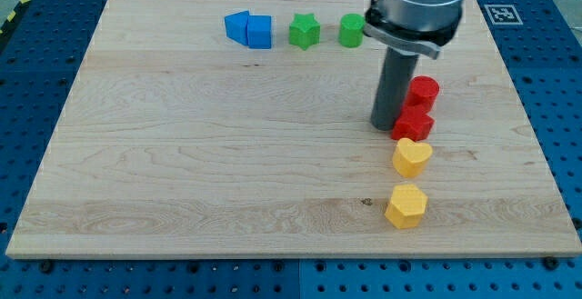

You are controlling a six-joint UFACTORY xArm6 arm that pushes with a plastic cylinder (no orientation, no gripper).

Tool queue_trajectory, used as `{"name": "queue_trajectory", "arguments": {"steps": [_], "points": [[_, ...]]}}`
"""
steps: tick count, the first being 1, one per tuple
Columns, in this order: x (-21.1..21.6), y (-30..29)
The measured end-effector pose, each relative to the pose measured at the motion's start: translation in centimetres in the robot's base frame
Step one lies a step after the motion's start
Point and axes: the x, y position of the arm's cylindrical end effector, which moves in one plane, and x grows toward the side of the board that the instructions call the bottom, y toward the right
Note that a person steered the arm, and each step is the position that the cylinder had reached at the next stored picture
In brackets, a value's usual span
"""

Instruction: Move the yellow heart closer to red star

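The yellow heart (411,157) lies at the view's right, just below the red star (413,124), and the two touch or nearly touch. A red cylinder (423,91) sits just above the star. My tip (386,127) stands on the board right beside the star's left side, up and left of the heart. The rod and arm hide part of the board above it.
A yellow hexagon (406,206) lies below the heart. Along the view's top are two blue blocks (248,30), a green star (305,32) and a green cylinder (351,30). The wooden board (200,154) runs on well to the right of the red blocks.
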Motion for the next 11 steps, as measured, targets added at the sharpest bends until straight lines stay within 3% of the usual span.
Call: {"name": "queue_trajectory", "arguments": {"steps": [3, 4, 6, 7, 9, 10, 11], "points": [[0.0, 7.1], [1.3, 5.4], [8.3, -1.9], [8.3, -3.6], [8.9, -12.6], [9.6, -13.0], [9.6, -9.7]]}}
